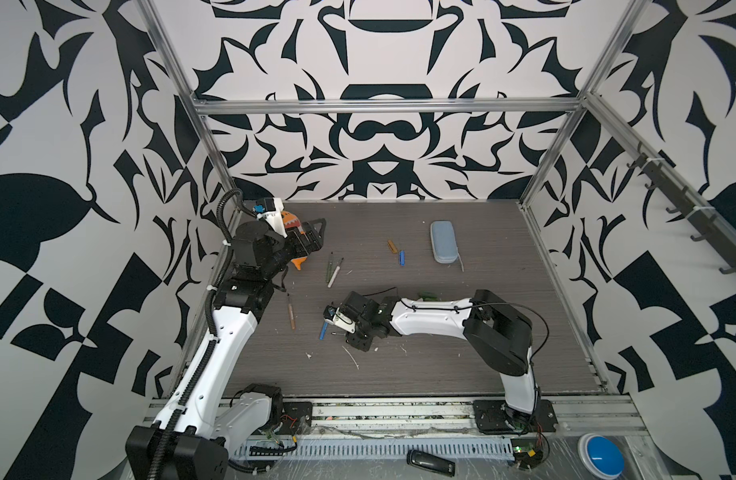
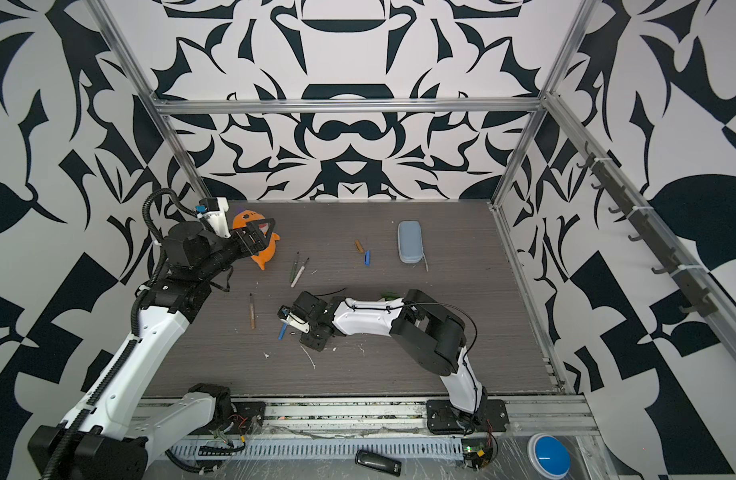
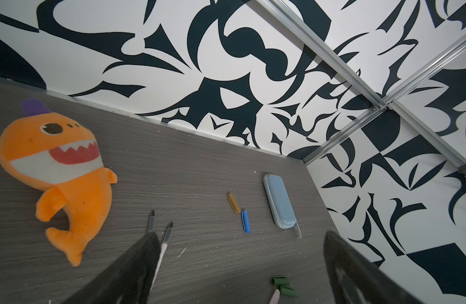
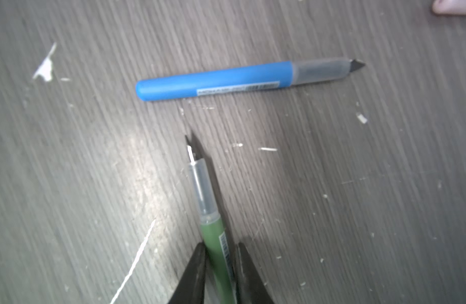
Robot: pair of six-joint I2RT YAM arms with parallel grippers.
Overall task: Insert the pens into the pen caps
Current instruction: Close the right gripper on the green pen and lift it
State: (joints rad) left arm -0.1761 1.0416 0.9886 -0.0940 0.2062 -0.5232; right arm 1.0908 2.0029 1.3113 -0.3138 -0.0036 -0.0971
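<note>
My right gripper (image 4: 220, 246) is shut on a dark green pen (image 4: 213, 237) low over the table's middle, its dark tip pointing at the blue pen (image 4: 216, 80) lying just ahead. In both top views a second green pen (image 1: 330, 266), the white-pink pen (image 1: 336, 270) and the orange-brown pen (image 1: 291, 313) lie to the left. The orange-brown cap (image 1: 392, 246) and blue cap (image 1: 402, 257) sit further back. Two green caps (image 3: 281, 285) and a pale pink cap (image 3: 275, 296) lie behind the right arm. My left gripper (image 1: 318, 237) hangs open and empty at the back left.
An orange shark plush (image 1: 293, 224) lies under the left gripper at the back left. A pale blue zip case (image 1: 444, 241) lies at the back right. White flecks (image 1: 351, 357) dot the wood-grain table (image 1: 461, 357). A blue button (image 1: 600, 453) sits beyond the front rail.
</note>
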